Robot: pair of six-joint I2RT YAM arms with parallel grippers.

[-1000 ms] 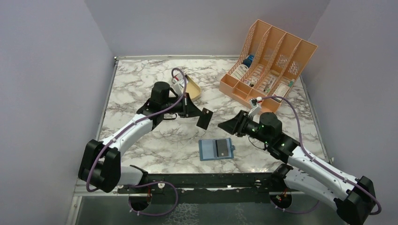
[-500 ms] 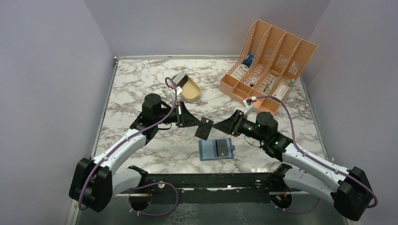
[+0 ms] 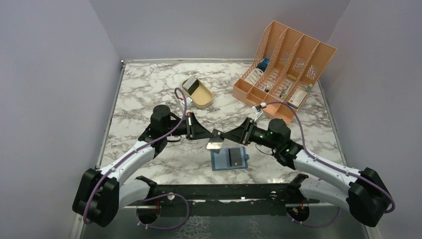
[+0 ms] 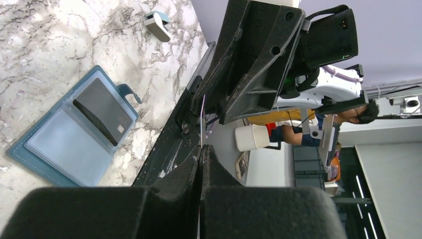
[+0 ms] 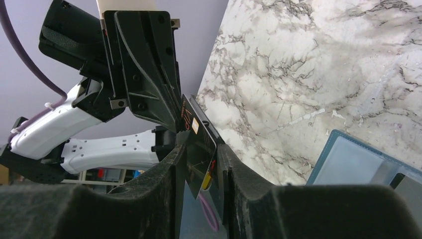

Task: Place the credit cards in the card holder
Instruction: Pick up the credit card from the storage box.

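My left gripper (image 3: 208,133) is shut on a dark credit card (image 3: 215,145) and holds it in the air just above and left of the card holder (image 3: 218,160). The holder lies open on the table, pale blue faces up, with another dark card (image 3: 234,157) in its right pocket. My right gripper (image 3: 224,135) is open and meets the left gripper tip to tip. In the right wrist view its fingers (image 5: 171,164) stand on both sides of the held card (image 5: 199,130), with gaps. In the left wrist view the card (image 4: 202,117) shows edge-on above my shut fingertips (image 4: 191,167).
A tan oval tray (image 3: 198,93) stands at the back middle. An orange slotted rack (image 3: 281,69) with several items stands at the back right. A small pale object (image 4: 158,25) lies on the marble beyond the holder (image 4: 64,144). The table's front edge runs just below the holder.
Both grippers have moved toward each other. The left one brought the card along, and the right gripper's open jaws now stand around it.
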